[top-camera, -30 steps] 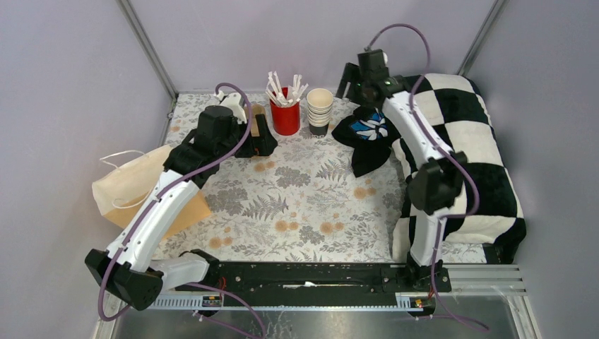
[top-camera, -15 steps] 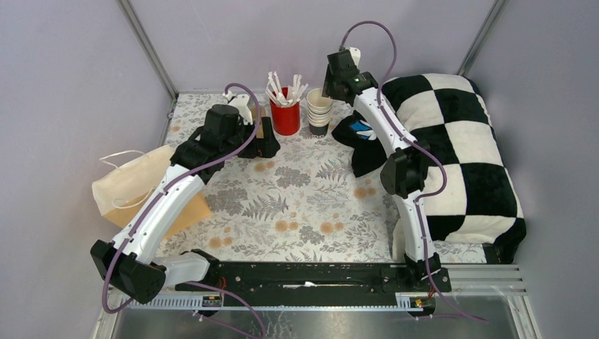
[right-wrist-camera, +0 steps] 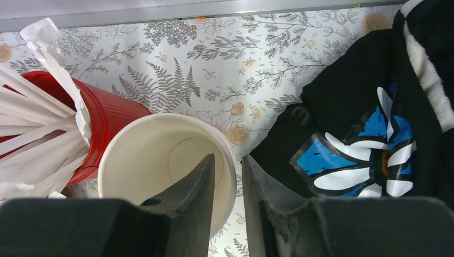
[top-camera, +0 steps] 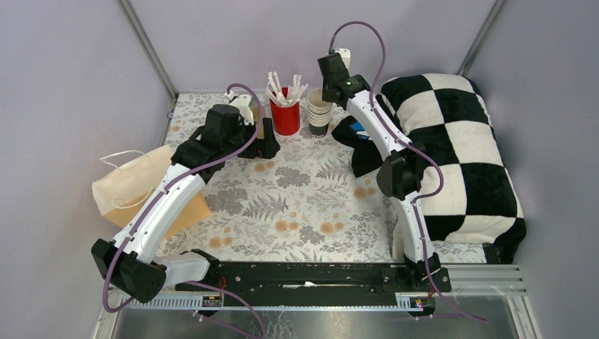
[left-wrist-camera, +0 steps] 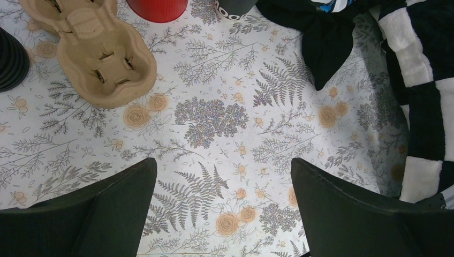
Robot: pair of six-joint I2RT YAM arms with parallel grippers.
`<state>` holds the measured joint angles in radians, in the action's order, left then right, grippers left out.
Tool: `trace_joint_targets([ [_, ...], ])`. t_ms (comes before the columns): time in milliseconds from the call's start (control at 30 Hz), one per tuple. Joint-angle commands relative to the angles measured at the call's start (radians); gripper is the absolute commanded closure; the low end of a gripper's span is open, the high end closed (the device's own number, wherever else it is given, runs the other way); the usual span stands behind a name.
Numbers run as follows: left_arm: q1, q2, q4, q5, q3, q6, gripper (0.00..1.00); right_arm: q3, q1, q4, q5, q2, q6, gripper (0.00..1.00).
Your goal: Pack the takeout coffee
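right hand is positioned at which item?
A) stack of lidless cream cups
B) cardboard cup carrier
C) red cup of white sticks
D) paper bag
A: in the right wrist view the right hand has one finger inside and one outside the rim of the top cup of the cream cup stack.

Pale lilac walls [top-camera: 63,85] on three sides, light even. Aluminium posts [top-camera: 147,49] in back corners. Floral-print tablecloth [top-camera: 304,205]; metal rail [top-camera: 480,281] along near edge.
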<state>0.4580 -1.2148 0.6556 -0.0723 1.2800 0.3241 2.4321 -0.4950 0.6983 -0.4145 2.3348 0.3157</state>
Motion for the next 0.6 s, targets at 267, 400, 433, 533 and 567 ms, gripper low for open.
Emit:
trace_joint_targets([
  [267, 0.004, 0.001, -0.011, -0.003, 0.022, -0.047, 0.01, 0.057, -0.012, -0.021, -0.057, 0.006, -0.018, 0.73],
  [400, 0.004, 0.000, -0.010, -0.001, 0.021, -0.051, 0.01, 0.058, -0.012, -0.023, -0.057, 0.009, -0.018, 0.75],
  [433, 0.004, 0.000, -0.010, 0.003, 0.021, -0.051, 0.01, 0.058, -0.012, -0.022, -0.054, 0.010, -0.018, 0.76],
  [533, 0.004, 0.002, -0.010, 0.008, 0.020, -0.054, 0.01, 0.056, -0.013, -0.023, -0.049, 0.013, -0.017, 0.80],
  [567, 0.004, 0.002, -0.010, 0.008, 0.021, -0.054, 0.01, 0.057, -0.012, -0.024, -0.049, 0.014, -0.018, 0.80],
])
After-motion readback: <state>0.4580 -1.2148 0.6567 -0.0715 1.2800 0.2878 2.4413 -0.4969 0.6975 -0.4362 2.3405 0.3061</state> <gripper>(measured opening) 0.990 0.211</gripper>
